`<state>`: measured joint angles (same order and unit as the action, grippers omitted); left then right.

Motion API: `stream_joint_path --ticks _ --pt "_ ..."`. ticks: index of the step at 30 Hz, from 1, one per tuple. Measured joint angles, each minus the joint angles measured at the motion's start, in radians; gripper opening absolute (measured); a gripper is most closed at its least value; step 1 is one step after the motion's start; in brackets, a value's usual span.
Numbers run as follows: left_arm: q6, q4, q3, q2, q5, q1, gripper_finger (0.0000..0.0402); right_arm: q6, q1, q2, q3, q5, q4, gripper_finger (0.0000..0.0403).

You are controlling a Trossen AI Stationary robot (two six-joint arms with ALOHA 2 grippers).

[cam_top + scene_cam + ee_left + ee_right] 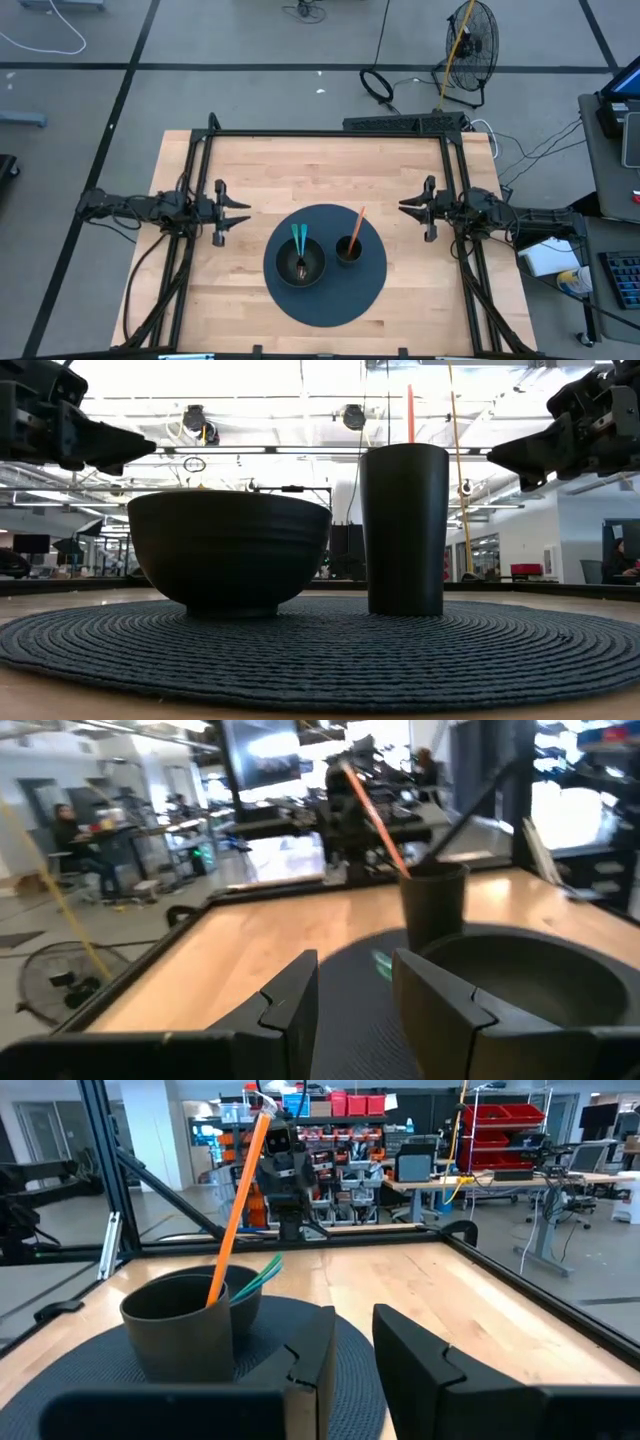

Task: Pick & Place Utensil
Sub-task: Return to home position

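A round dark woven mat (330, 300) lies on the wooden table. On it stand a dark bowl (300, 264) and a dark cup (348, 250). Two teal utensils rest in the bowl, their handles leaning on the far rim. An orange utensil (357, 226) stands tilted in the cup, its handle leaning on the rim. My left gripper (245, 212) hovers open left of the mat, above the table. My right gripper (402, 208) hovers nearly shut right of the cup. Both point toward the mat. The low view shows the bowl (230, 550) and the cup (405, 530) side by side.
The black frame rails (330, 132) run along the table's far edge and both sides. Bare wood lies between each gripper and the mat, and along the far part of the table (320, 170). Beyond the table are a floor fan (470, 45) and cables.
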<state>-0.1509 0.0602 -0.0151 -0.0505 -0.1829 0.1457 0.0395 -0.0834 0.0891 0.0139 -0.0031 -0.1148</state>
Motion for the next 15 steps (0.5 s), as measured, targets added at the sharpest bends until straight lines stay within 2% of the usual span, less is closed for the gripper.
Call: stream_joint_path --ticks 8,15 --pt "-0.021 -0.050 -0.003 0.007 0.198 -0.059 0.0136 0.000 0.000 0.000 0.000 -0.149 0.000 0.0063" --pt "-0.024 -0.051 -0.002 0.007 0.193 -0.120 0.0136 0.001 0.000 0.000 0.000 -0.157 0.000 0.0063"
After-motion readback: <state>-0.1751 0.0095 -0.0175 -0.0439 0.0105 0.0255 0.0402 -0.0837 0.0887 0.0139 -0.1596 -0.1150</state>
